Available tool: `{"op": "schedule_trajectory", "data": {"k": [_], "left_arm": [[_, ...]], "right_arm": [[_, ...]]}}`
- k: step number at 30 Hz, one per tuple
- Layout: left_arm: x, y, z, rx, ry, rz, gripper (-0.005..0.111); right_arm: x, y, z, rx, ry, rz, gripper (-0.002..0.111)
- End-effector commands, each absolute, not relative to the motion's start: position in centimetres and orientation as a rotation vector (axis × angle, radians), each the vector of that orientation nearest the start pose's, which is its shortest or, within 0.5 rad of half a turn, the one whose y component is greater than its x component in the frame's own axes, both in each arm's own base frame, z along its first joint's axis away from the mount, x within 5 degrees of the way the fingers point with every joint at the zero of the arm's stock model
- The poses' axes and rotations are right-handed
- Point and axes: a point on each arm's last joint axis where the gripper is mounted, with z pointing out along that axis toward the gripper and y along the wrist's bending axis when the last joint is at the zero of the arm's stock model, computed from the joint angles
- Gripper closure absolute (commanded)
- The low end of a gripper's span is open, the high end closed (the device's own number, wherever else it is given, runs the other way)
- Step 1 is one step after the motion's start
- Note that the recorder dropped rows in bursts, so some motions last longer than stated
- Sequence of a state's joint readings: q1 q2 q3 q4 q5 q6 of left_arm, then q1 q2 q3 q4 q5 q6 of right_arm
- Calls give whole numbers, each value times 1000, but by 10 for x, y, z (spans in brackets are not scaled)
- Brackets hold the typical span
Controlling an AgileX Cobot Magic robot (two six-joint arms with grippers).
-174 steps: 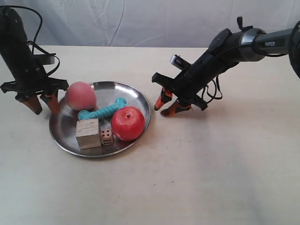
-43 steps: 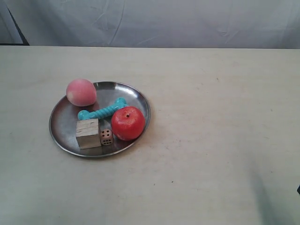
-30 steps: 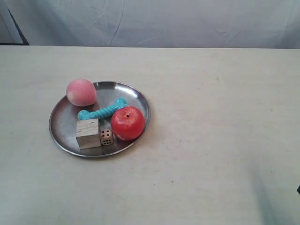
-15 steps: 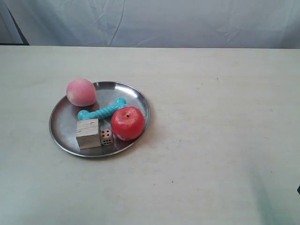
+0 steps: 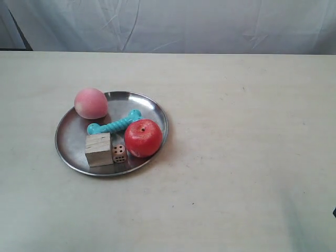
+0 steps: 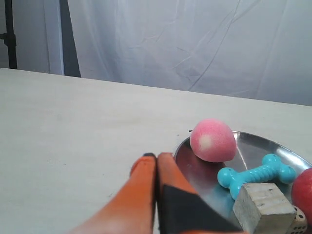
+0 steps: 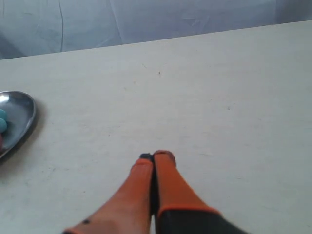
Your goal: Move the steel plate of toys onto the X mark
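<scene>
Noting steel plate (image 5: 71, 142) bearing toys (image 5: 143, 137) on table (image 5: 236, 157) | finding left jaws pressed together, empty | finding right jaws likewise

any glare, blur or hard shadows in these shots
Exterior view: soft, even light, with only a faint shadow beside the steel plate. Left wrist view: the left gripper is blurred up close, and the peach carries a pale highlight. Right wrist view: the right gripper is soft too, and the steel plate shows only a dull grey sheen at the frame edge.
</scene>
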State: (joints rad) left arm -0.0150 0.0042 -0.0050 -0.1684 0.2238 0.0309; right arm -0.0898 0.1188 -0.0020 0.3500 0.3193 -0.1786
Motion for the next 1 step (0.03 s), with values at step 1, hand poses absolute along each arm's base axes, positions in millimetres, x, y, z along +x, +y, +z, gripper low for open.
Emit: {"op": "schedule_trajectory", "data": {"k": [1], "left_arm": [[56, -5, 195, -78, 1688, -156, 107]], "right_arm": [[62, 4, 180, 167, 1884, 140, 108]]}}
